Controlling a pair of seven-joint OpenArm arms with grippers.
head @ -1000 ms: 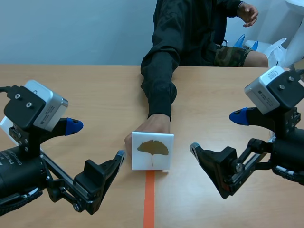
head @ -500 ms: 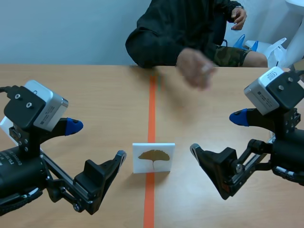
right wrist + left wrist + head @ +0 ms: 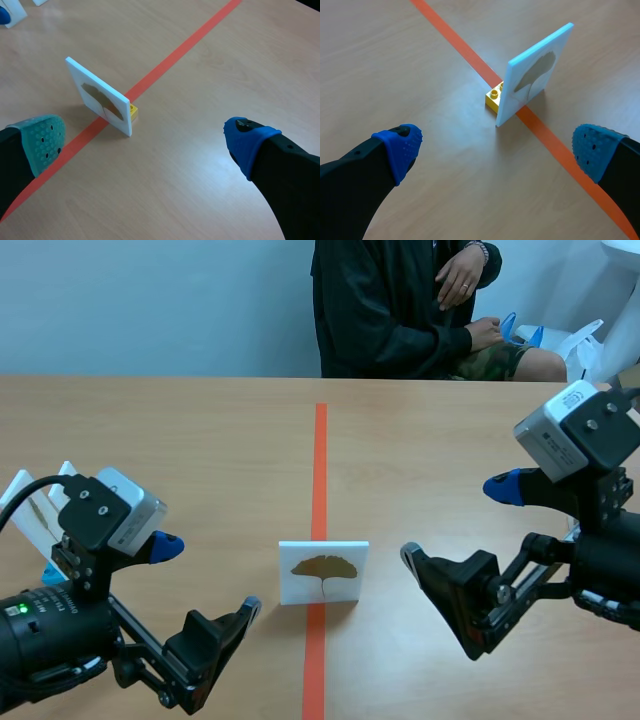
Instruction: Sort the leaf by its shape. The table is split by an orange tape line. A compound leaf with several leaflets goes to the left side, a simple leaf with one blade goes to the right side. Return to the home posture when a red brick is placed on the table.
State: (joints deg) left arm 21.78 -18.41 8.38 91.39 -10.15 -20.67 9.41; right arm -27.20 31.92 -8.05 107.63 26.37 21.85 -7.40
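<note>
A white card [image 3: 323,572] with one fan-shaped, single-blade brown leaf stands upright on the orange tape line [image 3: 319,460] at the table's middle. In the left wrist view the card [image 3: 535,75] rests on a small yellow brick [image 3: 494,98] a little ahead of my left gripper [image 3: 496,147], which is open. The right wrist view shows the card [image 3: 100,97] and its yellow brick [image 3: 132,111] ahead of my right gripper [image 3: 145,140], also open. In the scene view, the left gripper [image 3: 208,577] and right gripper [image 3: 455,521] flank the card without touching it.
A person in a dark jacket [image 3: 390,300] sits across the table with hands drawn back. Other white cards [image 3: 35,505] stand at the table's left edge behind my left arm, and they show in the right wrist view as white cards [image 3: 12,10] far off.
The person's hand let go of the card and pulled back across the table. My left arm sank lower and drew back. The right arm has not moved.
</note>
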